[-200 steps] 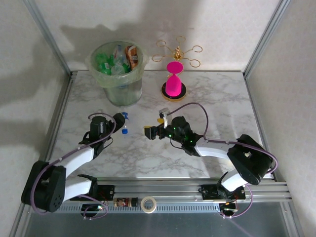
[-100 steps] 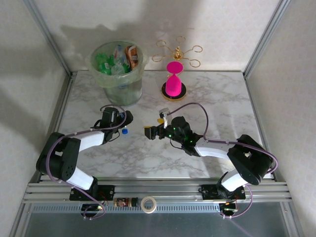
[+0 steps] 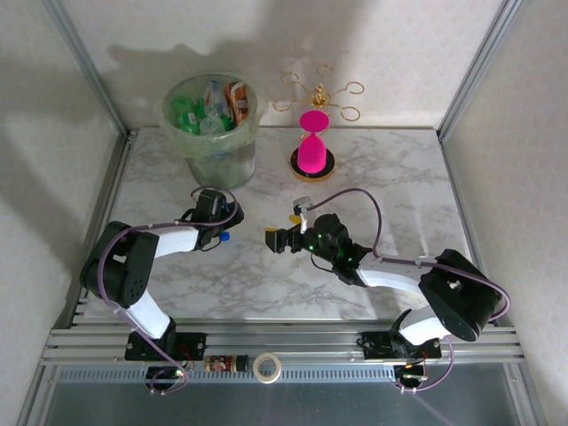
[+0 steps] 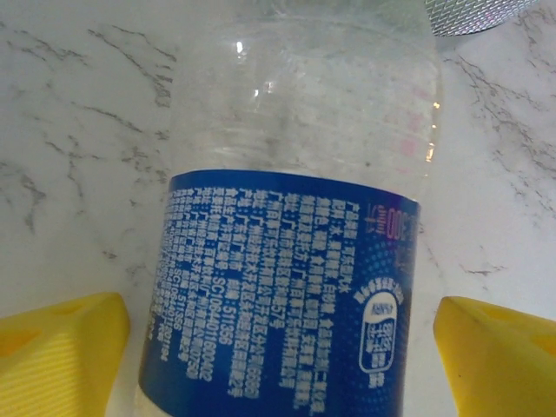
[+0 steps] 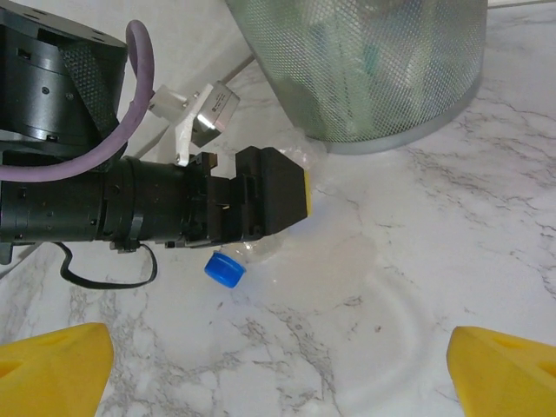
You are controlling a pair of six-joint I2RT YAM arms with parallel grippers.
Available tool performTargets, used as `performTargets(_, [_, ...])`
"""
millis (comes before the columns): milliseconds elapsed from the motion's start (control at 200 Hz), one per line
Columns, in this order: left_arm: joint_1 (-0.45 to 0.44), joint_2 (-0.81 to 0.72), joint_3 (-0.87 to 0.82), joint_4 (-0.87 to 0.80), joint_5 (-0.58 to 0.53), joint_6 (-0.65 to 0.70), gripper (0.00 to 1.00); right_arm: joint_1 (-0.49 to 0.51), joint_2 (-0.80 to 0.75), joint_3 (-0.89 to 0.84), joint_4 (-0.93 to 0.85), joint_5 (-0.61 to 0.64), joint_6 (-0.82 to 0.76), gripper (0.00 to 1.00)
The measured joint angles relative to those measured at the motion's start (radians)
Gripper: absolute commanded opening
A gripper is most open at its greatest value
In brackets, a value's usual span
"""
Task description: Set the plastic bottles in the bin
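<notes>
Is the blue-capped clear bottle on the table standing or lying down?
Lying down: the bottle rests on the table, its cap pointing sideways.

The left arm (image 3: pixel 133 257) is bent sharply at the elbow on the near left, its forearm running low toward the right. Its jaws stand spread, the yellow fingertips (image 4: pixel 56 347) well apart. The right arm (image 3: pixel 444 293) bends at the near right and reaches left, low and almost level. Its jaws are spread wide, with yellow fingertips (image 5: pixel 504 369) far apart, and face the left wrist (image 5: pixel 130 213).
</notes>
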Motion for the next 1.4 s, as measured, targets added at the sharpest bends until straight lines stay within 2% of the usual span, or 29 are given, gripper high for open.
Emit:
performTargets(346, [0.0, 0.013, 0.001, 0.0, -0.033, 0.008, 0.71, 0.0, -0.019, -0.012, 0.001, 0.01, 0.0, 0.99])
performTargets(596, [0.0, 0.013, 0.001, 0.002, -0.034, 0.008, 0.53, 0.0, -0.02, -0.013, 0.001, 0.021, 0.0, 0.99])
performTargets(831, [-0.001, -0.005, -0.007, 0.004, -0.046, 0.008, 0.47, 0.0, -0.02, -0.018, 0.006, 0.021, 0.0, 0.99])
performTargets(1102, [-0.001, -0.146, -0.062, 0.003, -0.077, 0.007, 0.43, 0.0, -0.02, -0.023, 0.011, 0.02, 0.007, 0.99])
performTargets(1397, [0.003, -0.463, -0.138, -0.023, -0.15, 0.004, 0.43, 0.002, -0.02, -0.028, 0.046, 0.008, 0.007, 0.99])
